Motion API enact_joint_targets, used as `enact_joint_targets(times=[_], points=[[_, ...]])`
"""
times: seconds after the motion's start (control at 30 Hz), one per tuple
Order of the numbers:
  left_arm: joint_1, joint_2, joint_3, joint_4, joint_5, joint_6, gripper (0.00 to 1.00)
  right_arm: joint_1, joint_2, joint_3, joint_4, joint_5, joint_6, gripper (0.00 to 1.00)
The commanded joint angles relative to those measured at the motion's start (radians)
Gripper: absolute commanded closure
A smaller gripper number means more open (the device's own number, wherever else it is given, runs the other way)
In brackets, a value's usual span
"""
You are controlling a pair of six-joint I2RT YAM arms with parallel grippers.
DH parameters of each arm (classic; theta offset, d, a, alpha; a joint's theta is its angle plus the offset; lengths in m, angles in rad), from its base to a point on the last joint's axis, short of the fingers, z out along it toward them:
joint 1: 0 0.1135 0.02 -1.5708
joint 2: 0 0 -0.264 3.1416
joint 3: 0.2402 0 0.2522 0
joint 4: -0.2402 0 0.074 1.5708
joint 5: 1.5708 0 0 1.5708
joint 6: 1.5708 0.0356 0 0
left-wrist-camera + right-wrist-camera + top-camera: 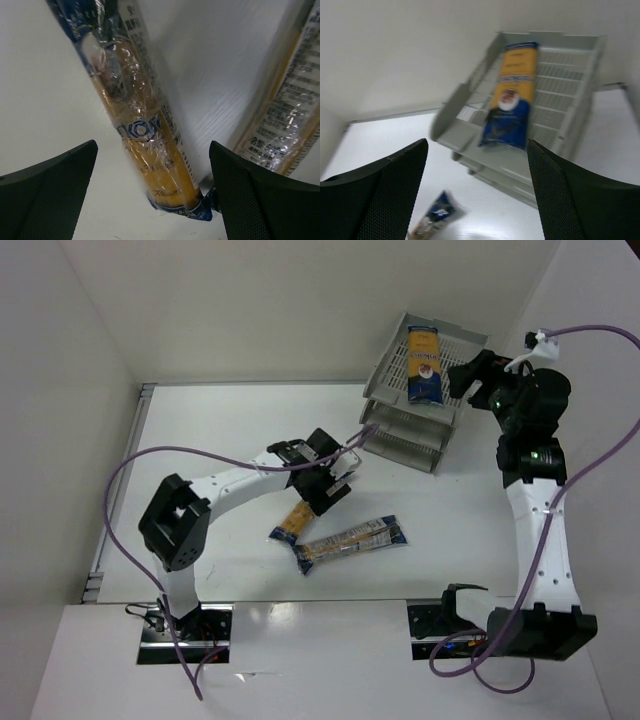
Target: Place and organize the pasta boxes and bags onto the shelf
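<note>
One pasta packet, yellow with a dark blue end, lies lengthwise in the top tier of the grey shelf. My right gripper hovers just right of it, open and empty; its wrist view shows that packet beyond the spread fingers. Two more packets lie on the table: one at centre, another partly under my left gripper. The left gripper is open, low over this packet, whose blue end sits between the fingers, untouched.
The second table packet lies just right of the left fingers. White walls close off the back and both sides. The shelf's front rim faces the table centre; its lower tiers show nothing inside.
</note>
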Motion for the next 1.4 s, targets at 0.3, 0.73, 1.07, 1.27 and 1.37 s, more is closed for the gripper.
enact_joint_targets(times=[0.3, 0.73, 1.07, 1.27, 1.37], points=[[0.015, 0.030, -0.055, -0.010, -0.057, -0.063, 0.00, -0.005, -0.234, -0.117, -0.171, 0.171, -0.204, 0.14], [0.169, 0.096, -0.104, -0.024, 0.109, -0.189, 0.00, -0.005, -0.235, -0.149, -0.094, 0.076, -0.190, 0.12], [0.169, 0.124, 0.026, -0.033, 0.199, -0.104, 0.00, -0.005, -0.202, -0.169, -0.043, 0.067, -0.178, 0.12], [0.150, 0.202, 0.048, -0.024, 0.088, -0.045, 0.00, -0.005, -0.202, -0.169, -0.043, 0.058, -0.178, 0.12], [0.150, 0.225, 0.048, -0.059, 0.026, -0.034, 0.00, -0.005, -0.202, -0.160, -0.043, 0.047, -0.204, 0.12]])
